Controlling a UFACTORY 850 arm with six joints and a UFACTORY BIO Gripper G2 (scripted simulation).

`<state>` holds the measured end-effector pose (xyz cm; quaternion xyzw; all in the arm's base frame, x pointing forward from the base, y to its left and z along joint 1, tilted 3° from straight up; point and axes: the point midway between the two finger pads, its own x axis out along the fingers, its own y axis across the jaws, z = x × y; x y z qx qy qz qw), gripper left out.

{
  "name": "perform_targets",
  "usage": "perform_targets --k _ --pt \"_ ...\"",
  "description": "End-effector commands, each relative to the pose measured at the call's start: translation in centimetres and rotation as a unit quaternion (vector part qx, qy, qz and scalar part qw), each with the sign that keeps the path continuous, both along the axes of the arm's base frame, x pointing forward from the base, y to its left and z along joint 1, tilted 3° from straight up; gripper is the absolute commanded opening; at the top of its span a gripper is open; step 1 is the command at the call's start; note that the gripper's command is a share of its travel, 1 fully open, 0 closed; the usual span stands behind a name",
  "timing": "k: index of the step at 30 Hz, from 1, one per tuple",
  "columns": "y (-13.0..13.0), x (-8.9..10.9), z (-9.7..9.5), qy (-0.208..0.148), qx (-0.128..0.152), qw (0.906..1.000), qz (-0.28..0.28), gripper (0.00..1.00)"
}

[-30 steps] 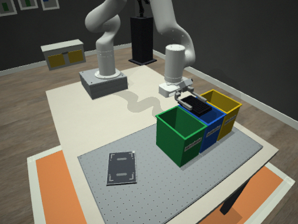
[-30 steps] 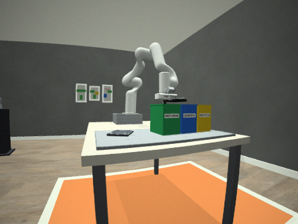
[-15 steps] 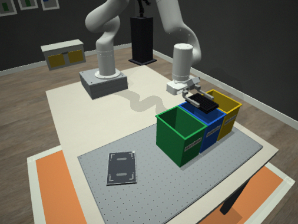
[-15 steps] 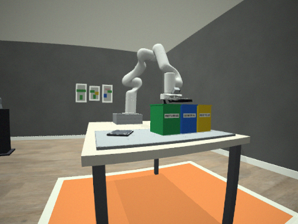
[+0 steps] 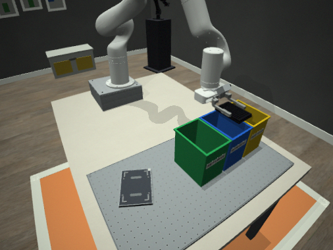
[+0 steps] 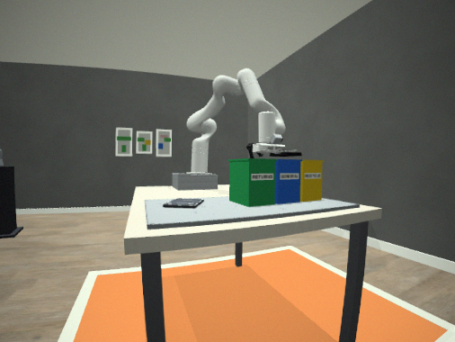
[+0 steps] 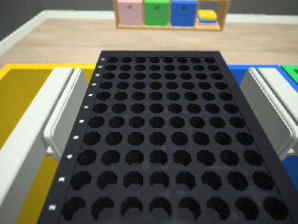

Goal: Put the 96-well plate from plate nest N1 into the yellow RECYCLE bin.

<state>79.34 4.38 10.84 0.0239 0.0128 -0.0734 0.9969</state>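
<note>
The first part of the job was done: the 96-well plate (image 5: 234, 112) (image 6: 289, 154) (image 7: 157, 122) had been lifted out of the plate nest (image 5: 135, 185) (image 6: 183, 203), which was left bare on the perforated board (image 5: 171, 200) (image 6: 252, 213). The plate was held by its two long sides in the gripper (image 5: 235, 110) (image 6: 285, 153) (image 7: 170, 111), whose fingers were closed on it, and it was carried roughly level above the bins

The carry itself was judged to be nearly finished, though not quite. In the wrist view the plate was seen across the border of the yellow bin (image 5: 254, 143) (image 6: 311, 191) (image 7: 20, 100) and the blue bin (image 5: 234, 156) (image 6: 288, 193) (image 7: 291, 172) — part of it over each. How high it was held above the rims could not be told well from these angles. All three bins, the green bin (image 5: 187, 158) (image 6: 240, 184) (image 7: 291, 72) included, were upright

What was left was judged to be a further shift towards yellow, a lowering without the rims being knocked, the release — and the withdrawal of the arm (image 5: 211, 69) (image 6: 266, 126)

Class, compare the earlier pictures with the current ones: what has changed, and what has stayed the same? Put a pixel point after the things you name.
The gripper (image 5: 229, 106) (image 7: 167, 112) has carried the black well plate (image 5: 233, 112) (image 7: 157, 122) sideways above the bins, from over the blue bin (image 5: 235, 152) (image 6: 288, 184) toward the yellow bin (image 5: 255, 139) (image 6: 311, 186). Nothing was let go: it remains shut on the plate. All three bins stayed upright and in place, as did the plate nest (image 5: 135, 187) (image 6: 183, 203).
</note>
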Motion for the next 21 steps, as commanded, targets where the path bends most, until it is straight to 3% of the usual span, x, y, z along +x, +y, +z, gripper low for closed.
perform_targets --k 1,21 --pt "1.4 0.5 0.1 -0.001 0.000 1.0000 0.000 0.00" --pt "7.2 2.0 0.3 -0.001 0.000 1.0000 0.000 0.00"
